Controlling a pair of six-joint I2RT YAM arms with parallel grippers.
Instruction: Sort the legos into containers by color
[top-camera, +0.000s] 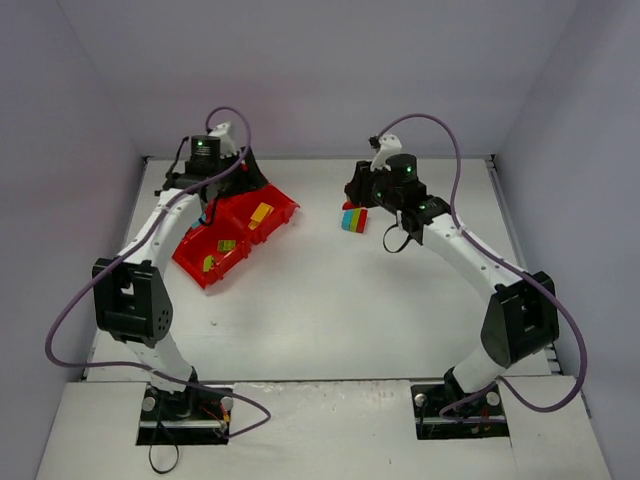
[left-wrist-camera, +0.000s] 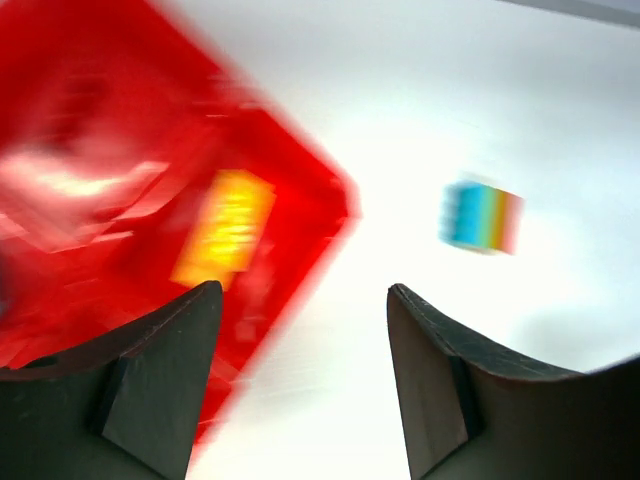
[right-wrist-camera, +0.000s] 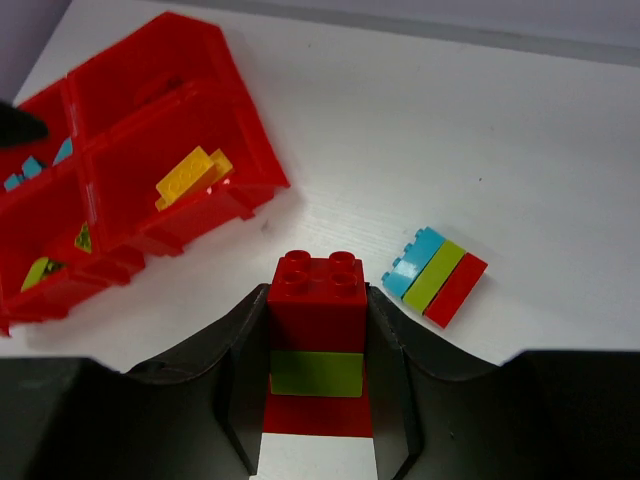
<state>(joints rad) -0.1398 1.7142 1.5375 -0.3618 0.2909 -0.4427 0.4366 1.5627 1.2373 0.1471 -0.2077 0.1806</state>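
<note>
The red four-compartment tray lies at the back left; it also shows in the right wrist view and, blurred, in the left wrist view. It holds a yellow brick, teal bricks and lime pieces. My right gripper is shut on a red-lime-red stack, held above the table. A teal-lime-red stack lies flat on the table beside it and shows in the top view. My left gripper is open and empty over the tray's right edge.
White walls enclose the table on three sides. The white tabletop stretches in front of the tray. Purple cables loop from both arms.
</note>
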